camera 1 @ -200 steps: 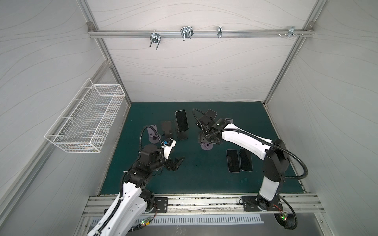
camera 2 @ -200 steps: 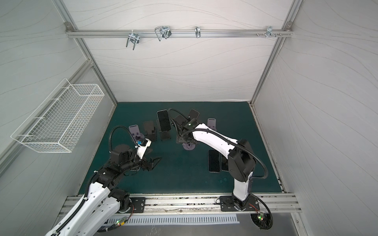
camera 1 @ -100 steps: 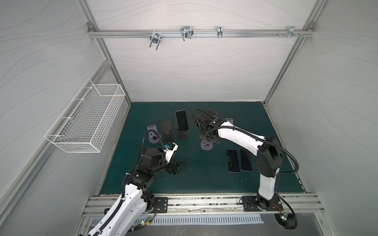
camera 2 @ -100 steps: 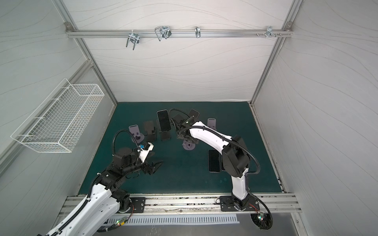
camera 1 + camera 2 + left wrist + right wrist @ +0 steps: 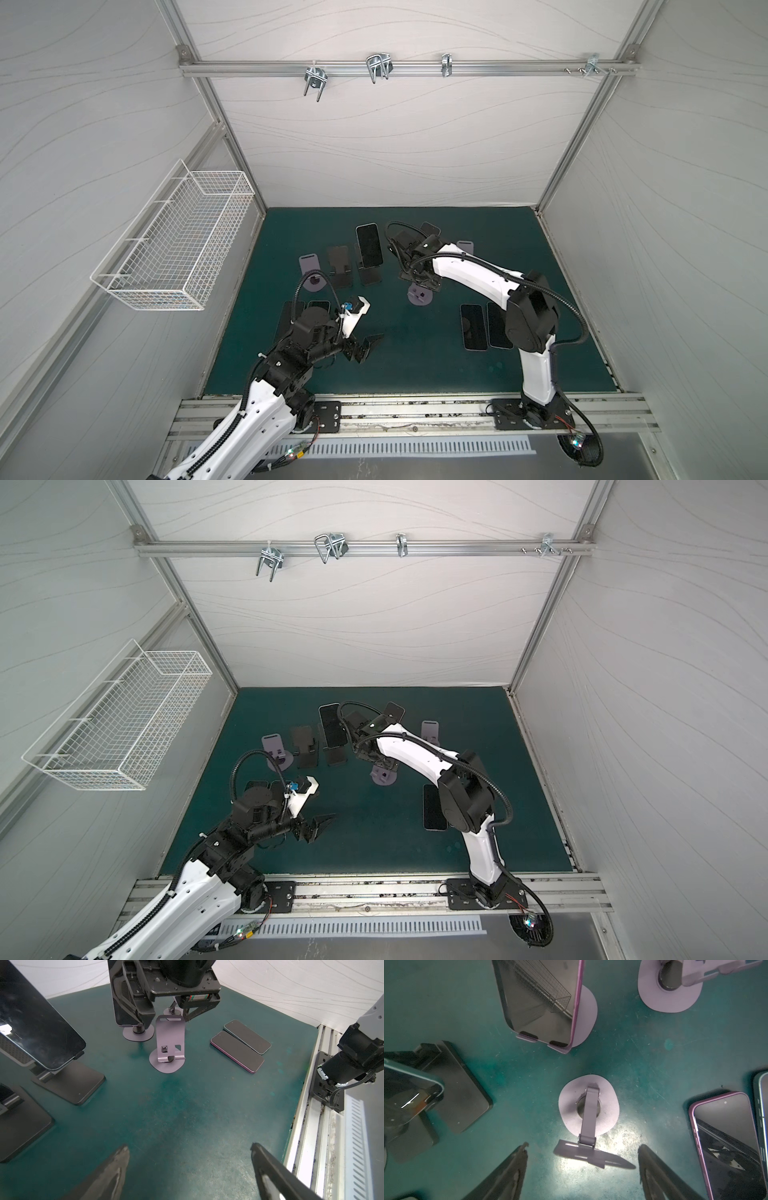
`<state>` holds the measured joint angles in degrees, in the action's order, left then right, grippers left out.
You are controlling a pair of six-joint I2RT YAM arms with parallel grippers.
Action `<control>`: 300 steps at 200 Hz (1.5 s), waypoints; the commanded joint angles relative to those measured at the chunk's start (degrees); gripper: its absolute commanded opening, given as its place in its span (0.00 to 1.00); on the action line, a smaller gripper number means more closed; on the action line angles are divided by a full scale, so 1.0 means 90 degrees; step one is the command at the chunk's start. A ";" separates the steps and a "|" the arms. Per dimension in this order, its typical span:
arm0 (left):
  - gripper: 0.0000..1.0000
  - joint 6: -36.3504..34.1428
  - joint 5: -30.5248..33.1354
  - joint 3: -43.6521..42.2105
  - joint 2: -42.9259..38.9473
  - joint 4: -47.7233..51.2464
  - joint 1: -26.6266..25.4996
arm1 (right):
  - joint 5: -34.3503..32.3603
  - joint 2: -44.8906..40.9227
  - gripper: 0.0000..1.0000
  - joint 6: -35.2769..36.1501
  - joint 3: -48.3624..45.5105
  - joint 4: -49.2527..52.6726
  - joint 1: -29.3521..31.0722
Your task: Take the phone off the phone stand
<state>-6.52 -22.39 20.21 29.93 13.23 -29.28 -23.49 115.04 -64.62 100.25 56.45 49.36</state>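
Observation:
A purple-edged phone leans on a lilac phone stand, seen in a top view behind the right wrist. A black phone rests on a dark stand. My right gripper is open and points down over an empty lilac stand; its fingers flank that stand's top plate without touching it. In both top views it sits mid-mat. My left gripper is open and empty above bare mat at the front left.
Two phones lie flat on the green mat near the right arm's base. Two more lie flat under the left arm. Empty stands stand in the back row. A wire basket hangs on the left wall.
The right arm's elbow swung left while its gripper stayed over the empty lilac stand, jaws narrowing slightly. The left gripper drifted a little toward the front.

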 commanded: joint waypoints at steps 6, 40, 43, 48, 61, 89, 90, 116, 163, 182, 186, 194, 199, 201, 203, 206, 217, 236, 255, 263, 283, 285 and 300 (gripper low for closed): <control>0.93 -0.0204 0.0250 -0.0004 -0.0103 -0.0065 -0.0129 | -0.0157 0.0146 0.84 -0.0271 0.0112 0.0345 0.0003; 0.93 -0.0193 0.0308 0.0013 -0.0053 -0.0083 -0.0145 | -0.0126 0.0174 0.84 -0.0242 0.0114 0.0309 0.0008; 0.93 -0.0185 0.0315 0.0016 -0.0049 -0.0091 -0.0149 | -0.0118 0.0176 0.84 -0.0239 0.0112 0.0302 0.0009; 0.93 -0.0183 0.0332 0.0011 -0.0045 -0.0084 -0.0144 | -0.0094 0.0192 0.84 -0.0236 0.0110 0.0292 0.0009; 0.93 -0.0174 0.0366 0.0012 -0.0035 -0.0094 -0.0146 | -0.0041 0.0239 0.84 -0.0242 0.0100 0.0291 -0.0015; 0.93 -0.0163 0.0403 0.0016 -0.0035 -0.0104 -0.0152 | 0.0049 0.0302 0.82 -0.0193 0.0063 0.0172 -0.0029; 0.93 -0.0164 0.0406 0.0013 -0.0035 -0.0108 -0.0154 | 0.0055 0.0308 0.82 -0.0193 0.0063 0.0163 -0.0028; 0.93 -0.0133 0.0476 0.0011 -0.0040 -0.0114 -0.0152 | 0.0101 0.0370 0.80 -0.0131 0.0059 0.0066 -0.0054; 0.93 -0.0100 0.0553 0.0013 -0.0006 -0.0131 -0.0155 | 0.0139 0.0425 0.73 -0.0077 0.0042 -0.0055 -0.0109; 0.93 -0.0092 0.0574 0.0020 0.0004 -0.0140 -0.0154 | 0.0131 0.0430 0.71 -0.0067 0.0039 -0.0086 -0.0133; 0.93 -0.0095 0.0582 0.0020 0.0004 -0.0138 -0.0155 | 0.0139 0.0430 0.70 -0.0053 0.0038 -0.0100 -0.0133; 0.93 -0.0085 0.0590 0.0020 0.0004 -0.0143 -0.0155 | 0.0142 0.0430 0.70 -0.0047 0.0028 -0.0119 -0.0143; 0.93 -0.0080 0.0602 0.0018 -0.0001 -0.0141 -0.0154 | 0.0148 0.0428 0.70 -0.0037 0.0018 -0.0136 -0.0147; 0.93 -0.0082 0.0603 0.0020 0.0000 -0.0147 -0.0155 | 0.0148 0.0420 0.70 -0.0037 0.0015 -0.0138 -0.0151; 0.93 -0.0080 0.0611 0.0020 -0.0002 -0.0144 -0.0155 | 0.0156 0.0418 0.70 -0.0037 0.0007 -0.0146 -0.0152; 0.93 -0.0078 0.0613 0.0020 0.0002 -0.0145 -0.0154 | 0.0158 0.0413 0.69 -0.0037 -0.0004 -0.0156 -0.0161; 0.93 -0.0083 0.0620 0.0019 0.0002 -0.0140 -0.0147 | 0.0191 0.0411 0.66 -0.0008 -0.0029 -0.0210 -0.0181; 0.94 -0.0084 0.0617 0.0018 0.0004 -0.0148 -0.0153 | 0.0226 0.0372 0.65 -0.0013 -0.0092 -0.0312 -0.0196; 0.94 -0.0067 0.0647 0.0019 0.0014 -0.0142 -0.0155 | 0.0236 0.0351 0.64 -0.0003 -0.0102 -0.0324 -0.0228; 0.94 -0.0060 0.0667 0.0020 0.0024 -0.0145 -0.0151 | 0.0246 0.0341 0.64 0.0002 -0.0121 -0.0315 -0.0239; 0.94 -0.0037 0.0719 0.0020 0.0033 -0.0157 -0.0153 | 0.0261 0.0245 0.62 0.0021 -0.0214 -0.0387 -0.0270; 0.94 -0.0037 0.0720 0.0020 0.0033 -0.0161 -0.0155 | 0.0265 0.0238 0.61 0.0022 -0.0234 -0.0391 -0.0277; 0.93 -0.0065 0.0757 0.0036 0.0043 -0.0106 -0.0155 | 0.0308 0.0106 0.61 0.0029 -0.0354 -0.0465 -0.0304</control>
<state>-6.70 -16.51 20.12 30.11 13.45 -30.44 -21.30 117.84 -63.86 99.26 52.49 47.42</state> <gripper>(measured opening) 0.935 0.618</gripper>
